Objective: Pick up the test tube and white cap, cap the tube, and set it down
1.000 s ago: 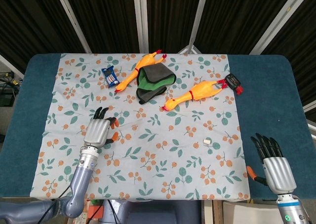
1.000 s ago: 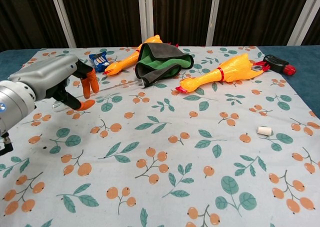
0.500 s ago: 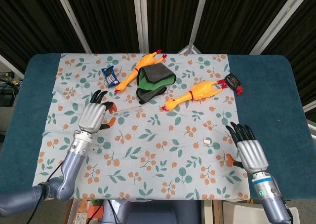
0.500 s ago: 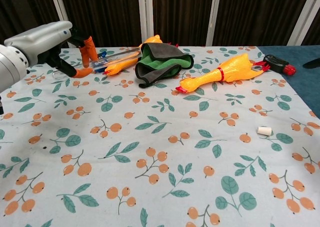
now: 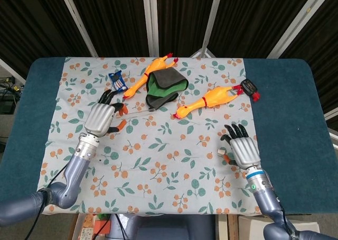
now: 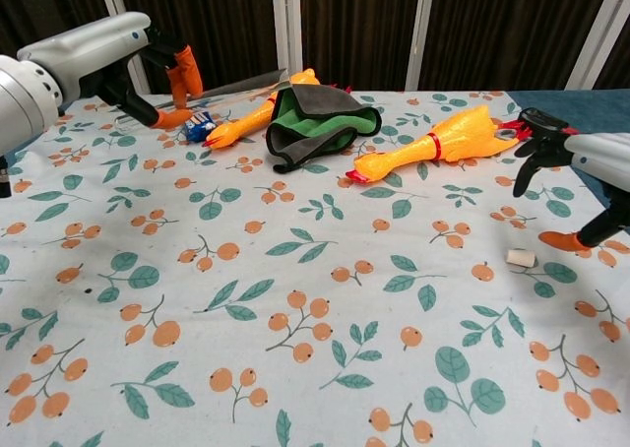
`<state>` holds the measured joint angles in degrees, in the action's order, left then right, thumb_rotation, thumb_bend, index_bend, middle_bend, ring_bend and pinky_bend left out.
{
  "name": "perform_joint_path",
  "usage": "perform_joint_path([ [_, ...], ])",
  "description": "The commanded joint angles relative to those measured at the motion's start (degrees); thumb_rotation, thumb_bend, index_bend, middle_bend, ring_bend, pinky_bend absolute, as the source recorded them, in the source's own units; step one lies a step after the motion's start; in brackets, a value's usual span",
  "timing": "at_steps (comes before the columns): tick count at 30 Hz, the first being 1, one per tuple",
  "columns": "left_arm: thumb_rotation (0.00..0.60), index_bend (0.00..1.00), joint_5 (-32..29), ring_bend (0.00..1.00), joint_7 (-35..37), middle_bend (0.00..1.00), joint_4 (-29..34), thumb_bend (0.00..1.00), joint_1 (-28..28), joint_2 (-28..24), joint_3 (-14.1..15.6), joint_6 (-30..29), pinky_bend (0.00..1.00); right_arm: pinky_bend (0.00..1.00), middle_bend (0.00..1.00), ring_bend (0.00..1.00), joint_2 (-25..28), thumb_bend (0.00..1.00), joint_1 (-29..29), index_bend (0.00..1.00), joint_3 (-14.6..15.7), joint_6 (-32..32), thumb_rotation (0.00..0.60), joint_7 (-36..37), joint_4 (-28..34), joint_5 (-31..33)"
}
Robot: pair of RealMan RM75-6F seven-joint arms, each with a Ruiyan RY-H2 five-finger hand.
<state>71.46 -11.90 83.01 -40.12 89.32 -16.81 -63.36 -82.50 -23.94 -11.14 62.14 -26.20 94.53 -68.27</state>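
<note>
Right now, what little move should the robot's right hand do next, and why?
Probably lower the right hand and close its fingers on the white cap. The hand hovers open just beside the cap, which lies on the flowered cloth. The left hand already holds the clear test tube off the table, so the cap seems to be the missing piece.

The left hand [image 5: 100, 118] is held raised with fingers pinched together, while the right hand [image 5: 242, 146] is spread, palm down.

A robot test bench: patterned tablecloth [image 5: 158, 160], black corrugated backdrop [image 5: 105, 12].
</note>
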Motion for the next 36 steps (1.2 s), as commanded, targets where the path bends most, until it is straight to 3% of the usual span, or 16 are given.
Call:
perform_joint_path([
  [1,0.600,0.60,0.66,0.10,1.25,0.64,-0.11,0.75,-0.45,-0.42,0.06,0.25,0.00,0.00,0.12,0.00,-2.04,0.36,-0.68,0.36,0.30,0.56,0.600,-2.23,-0.26,1.84],
  [14,0.600,0.61,0.80,0.10,3.29,0.64,-0.43,0.75,-0.88,-1.24,0.65,0.50,0.00,0.00,0.16,0.00,-9.46,0.36,-1.80,0.43,1.30,3.74,0.600,-6.04,-6.73,5.77],
  [36,0.600,0.61,0.63,0.10,4.01,0.64,-0.80,0.75,-1.21,-1.11,1.27,-0.20,0.00,0.00,0.18,0.00,-12.38,0.36,-2.05,0.46,1.23,5.43,0.600,-5.82,-9.73,8.48],
])
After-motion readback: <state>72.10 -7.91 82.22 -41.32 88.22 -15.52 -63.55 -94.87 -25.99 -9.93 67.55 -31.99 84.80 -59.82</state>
